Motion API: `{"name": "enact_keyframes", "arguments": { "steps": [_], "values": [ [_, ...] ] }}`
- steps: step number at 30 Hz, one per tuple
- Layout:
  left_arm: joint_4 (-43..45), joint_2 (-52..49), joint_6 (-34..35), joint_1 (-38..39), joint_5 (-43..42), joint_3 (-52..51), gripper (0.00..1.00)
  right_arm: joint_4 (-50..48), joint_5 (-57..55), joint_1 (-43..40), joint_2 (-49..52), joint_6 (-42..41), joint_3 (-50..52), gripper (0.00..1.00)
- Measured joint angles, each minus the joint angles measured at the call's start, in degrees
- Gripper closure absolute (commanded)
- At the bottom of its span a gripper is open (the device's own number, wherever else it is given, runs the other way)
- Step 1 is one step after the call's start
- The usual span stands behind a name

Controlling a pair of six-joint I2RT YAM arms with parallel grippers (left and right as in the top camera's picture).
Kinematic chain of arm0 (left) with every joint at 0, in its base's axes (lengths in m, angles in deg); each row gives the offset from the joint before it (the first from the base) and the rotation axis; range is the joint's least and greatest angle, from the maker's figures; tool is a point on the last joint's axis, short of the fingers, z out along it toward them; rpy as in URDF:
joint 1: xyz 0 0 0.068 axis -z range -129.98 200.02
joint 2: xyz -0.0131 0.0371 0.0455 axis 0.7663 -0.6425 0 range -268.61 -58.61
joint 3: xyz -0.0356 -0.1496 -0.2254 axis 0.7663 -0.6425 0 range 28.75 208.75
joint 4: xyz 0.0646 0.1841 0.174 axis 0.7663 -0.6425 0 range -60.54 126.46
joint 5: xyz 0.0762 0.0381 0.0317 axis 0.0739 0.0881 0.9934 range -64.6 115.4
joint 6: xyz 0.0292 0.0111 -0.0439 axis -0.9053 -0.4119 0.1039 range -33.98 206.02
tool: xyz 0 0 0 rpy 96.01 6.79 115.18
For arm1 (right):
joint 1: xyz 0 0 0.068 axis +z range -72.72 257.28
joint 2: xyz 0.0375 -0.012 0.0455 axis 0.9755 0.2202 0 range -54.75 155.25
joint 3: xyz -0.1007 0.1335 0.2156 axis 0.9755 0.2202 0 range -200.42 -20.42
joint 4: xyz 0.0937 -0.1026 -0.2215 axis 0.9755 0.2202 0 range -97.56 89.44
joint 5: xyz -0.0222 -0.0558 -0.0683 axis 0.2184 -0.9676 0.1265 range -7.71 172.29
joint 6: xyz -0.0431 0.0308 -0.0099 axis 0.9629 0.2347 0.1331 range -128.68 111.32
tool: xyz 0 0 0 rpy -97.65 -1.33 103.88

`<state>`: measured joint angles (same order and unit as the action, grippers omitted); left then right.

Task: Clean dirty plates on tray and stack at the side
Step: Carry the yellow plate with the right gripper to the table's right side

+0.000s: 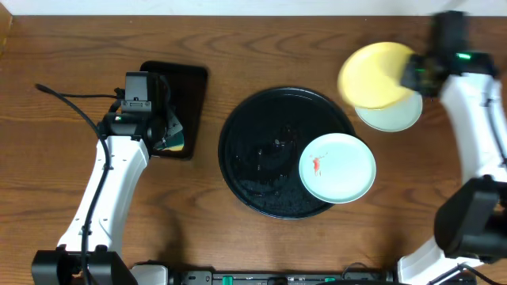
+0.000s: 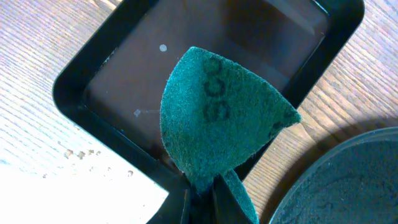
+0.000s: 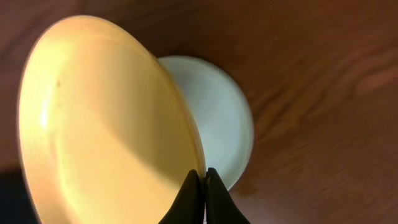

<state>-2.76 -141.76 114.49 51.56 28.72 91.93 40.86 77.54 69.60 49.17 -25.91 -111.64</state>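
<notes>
Tray [image 1: 253, 150]: mid-desk; we see a smeared mint plate [image 1: 337, 167] at its right rim.
Left gripper [image 2: 199, 190]: pinches a green pad [image 2: 217, 112] over the small tray [image 2: 298, 37], left side.
Right gripper [image 3: 203, 178]: clamps the yellow plate [image 1: 379, 75] above a pale plate [image 1: 392, 117], far-right corner.

Brown wooden table [image 1: 277, 47] (grain plainly visible), evenly lit overhead.

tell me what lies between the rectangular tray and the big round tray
Nothing: between the rectangular tray and round tray only a bare strip of table shows, overhead view.
</notes>
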Motion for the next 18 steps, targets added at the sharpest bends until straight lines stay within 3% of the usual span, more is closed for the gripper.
{"name": "enact_keyframes", "arguments": {
  "steps": [4, 6, 10, 11, 12, 13, 15, 18],
  "values": [
    [0.0, 0.0, 0.0, 0.0, 0.0, 0.0, 0.93, -6.4, 6.9, -7.7, 0.5, -2.0, 6.3, 0.99],
    [0.0, 0.0, 0.0, 0.0, 0.0, 0.0, 0.93, -10.1, 9.6, -9.8, 1.1, -3.1, 10.4, 0.82],
    [0.0, 0.0, 0.0, 0.0, 0.0, 0.0, 0.92, -13.0, 11.8, -10.4, 1.5, -4.1, 12.9, 0.78],
    [0.0, 0.0, 0.0, 0.0, 0.0, 0.0, 0.92, -13.4, 12.3, -10.3, 1.5, -4.2, 12.9, 0.72],
    [0.0, 0.0, 0.0, 0.0, 0.0, 0.0, 0.92, -13.8, 12.7, -10.2, 1.5, -4.2, 12.9, 0.60],
    [0.0, 0.0, 0.0, 0.0, 0.0, 0.0, 0.93, -13.9, 13.2, -10.1, 1.5, -4.4, 12.9, 0.57],
    [0.0, 0.0, 0.0, 0.0, 0.0, 0.0, 0.92, -13.9, 14.5, -9.8, 1.5, -3.8, 12.9, 0.59],
    [0.0, 0.0, 0.0, 0.0, 0.0, 0.0, 0.93, -12.2, 18.9, -9.2, 1.4, -2.7, 12.9, 0.72]
  ]
}}
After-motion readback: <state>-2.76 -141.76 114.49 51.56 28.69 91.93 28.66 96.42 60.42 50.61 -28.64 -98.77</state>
